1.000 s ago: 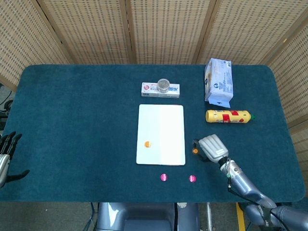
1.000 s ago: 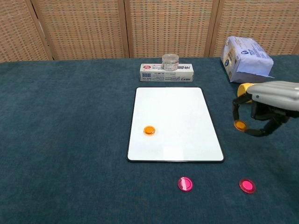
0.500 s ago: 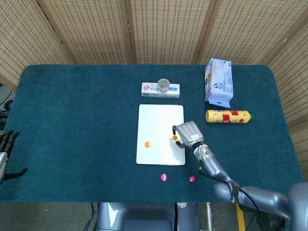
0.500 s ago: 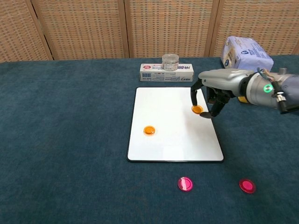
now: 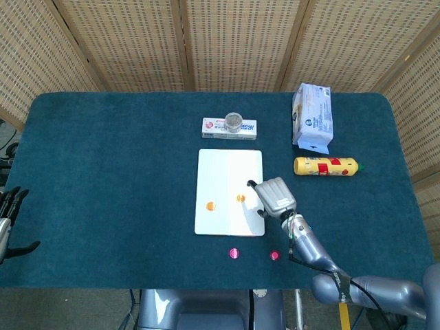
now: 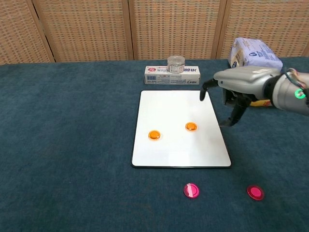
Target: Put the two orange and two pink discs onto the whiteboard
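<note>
**Two discs placed, two pink ones waiting at the table's near edge**

Both orange discs lie flat on the whiteboard (image 6: pixel 207 101): the left orange disc (image 6: pixel 154 135) and the right orange disc (image 6: pixel 191 126), close together but apart. The right hand (image 6: pixel 231 89) hangs over the board's right edge with its fingers spread and nothing between them. The left hand (image 5: pixel 8 220) shows only at the far left border of the head view, fingers apart and empty, well away from the work.

The near pink disc (image 6: pixel 191 190) and the far pink disc (image 6: pixel 255 192) rest on the blue cloth in front of the board, neither touching it.

Risks, as I judge them: the discs are thin and flat on soft cloth, so fingertips may press one into the pile or flick it away instead of lifting it. A low sweep of the right hand toward the pink discs could brush the right orange disc or nudge the board. A release from height could let a pink disc roll off the board's smooth face. The yellow bottle (image 5: pixel 326 166) sits just behind the right arm and could be knocked if the forearm swings back.
</note>
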Action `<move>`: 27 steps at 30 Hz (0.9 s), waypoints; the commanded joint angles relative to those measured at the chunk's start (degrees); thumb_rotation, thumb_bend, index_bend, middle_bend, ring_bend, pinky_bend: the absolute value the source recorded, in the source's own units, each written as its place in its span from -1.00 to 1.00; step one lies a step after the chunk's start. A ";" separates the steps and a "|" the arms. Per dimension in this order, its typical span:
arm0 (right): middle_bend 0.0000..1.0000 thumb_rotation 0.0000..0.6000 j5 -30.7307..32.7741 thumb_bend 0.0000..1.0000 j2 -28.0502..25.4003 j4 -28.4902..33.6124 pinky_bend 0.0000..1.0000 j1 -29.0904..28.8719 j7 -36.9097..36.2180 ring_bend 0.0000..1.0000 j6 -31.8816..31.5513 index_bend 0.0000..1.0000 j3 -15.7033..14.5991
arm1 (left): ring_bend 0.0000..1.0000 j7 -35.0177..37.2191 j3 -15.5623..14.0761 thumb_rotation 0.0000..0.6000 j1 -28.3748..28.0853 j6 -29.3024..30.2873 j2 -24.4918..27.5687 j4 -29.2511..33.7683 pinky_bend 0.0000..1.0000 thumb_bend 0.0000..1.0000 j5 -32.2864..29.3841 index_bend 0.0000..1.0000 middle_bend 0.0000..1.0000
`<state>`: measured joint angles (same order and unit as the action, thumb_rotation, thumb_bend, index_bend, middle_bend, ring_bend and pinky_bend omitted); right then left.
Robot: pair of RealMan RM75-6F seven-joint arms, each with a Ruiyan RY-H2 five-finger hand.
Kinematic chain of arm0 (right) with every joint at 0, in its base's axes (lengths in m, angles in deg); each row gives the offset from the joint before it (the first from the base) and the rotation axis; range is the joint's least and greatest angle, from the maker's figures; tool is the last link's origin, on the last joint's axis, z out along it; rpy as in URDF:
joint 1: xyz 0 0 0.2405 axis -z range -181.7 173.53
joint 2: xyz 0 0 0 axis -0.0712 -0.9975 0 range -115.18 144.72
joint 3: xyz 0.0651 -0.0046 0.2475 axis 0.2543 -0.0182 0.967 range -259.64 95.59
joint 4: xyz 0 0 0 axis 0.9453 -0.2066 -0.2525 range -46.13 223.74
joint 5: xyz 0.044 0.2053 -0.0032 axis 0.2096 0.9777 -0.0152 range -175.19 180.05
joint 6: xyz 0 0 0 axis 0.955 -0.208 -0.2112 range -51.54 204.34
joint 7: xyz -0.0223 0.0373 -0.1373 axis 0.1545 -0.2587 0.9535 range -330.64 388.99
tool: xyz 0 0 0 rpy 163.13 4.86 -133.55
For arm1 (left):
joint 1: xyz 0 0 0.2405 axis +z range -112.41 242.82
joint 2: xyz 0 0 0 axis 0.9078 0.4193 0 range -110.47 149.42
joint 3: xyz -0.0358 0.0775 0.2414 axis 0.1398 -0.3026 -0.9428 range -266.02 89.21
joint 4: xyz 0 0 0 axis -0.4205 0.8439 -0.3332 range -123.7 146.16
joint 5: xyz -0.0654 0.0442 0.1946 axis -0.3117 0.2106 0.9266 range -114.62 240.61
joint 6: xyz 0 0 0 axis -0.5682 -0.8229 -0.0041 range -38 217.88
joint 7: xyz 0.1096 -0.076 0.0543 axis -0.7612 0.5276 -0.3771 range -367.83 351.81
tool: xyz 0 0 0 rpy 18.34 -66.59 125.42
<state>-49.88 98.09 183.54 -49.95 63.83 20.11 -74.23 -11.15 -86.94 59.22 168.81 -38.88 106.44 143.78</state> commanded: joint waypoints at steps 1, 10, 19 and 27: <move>0.97 1.00 -4.18 -0.35 -3.26 2.96 1.00 3.23 -2.91 0.83 -1.19 -0.31 -3.70 | -1.00 -0.05 -0.12 1.00 0.10 0.20 -0.04 0.01 -1.00 -1.00 0.27 -1.00 -1.00; 0.98 1.00 -17.65 -0.27 -8.41 4.20 1.00 9.69 -13.44 0.83 -1.33 -0.23 -11.73 | -1.00 -1.60 -0.51 1.00 0.38 1.03 -0.60 0.29 -1.00 -1.00 1.14 -1.00 -1.00; 0.98 1.00 -24.36 -0.27 -7.78 3.49 1.00 12.56 -16.04 0.84 -0.47 -0.23 -16.17 | -1.00 -2.95 -0.46 1.00 0.15 0.60 -1.15 0.28 -1.00 -1.00 0.69 -1.00 -1.00; 0.98 1.00 -28.26 -0.27 -4.86 -0.31 1.00 14.61 -16.02 0.84 -2.10 -0.23 -16.53 | -1.00 -3.13 -0.39 1.00 0.08 0.52 -1.20 0.32 -1.00 -1.00 0.49 -1.00 -1.00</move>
<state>-77.67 92.82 183.60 -35.64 47.87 18.20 -90.68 -14.28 -87.33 59.30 169.33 -40.07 106.75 144.26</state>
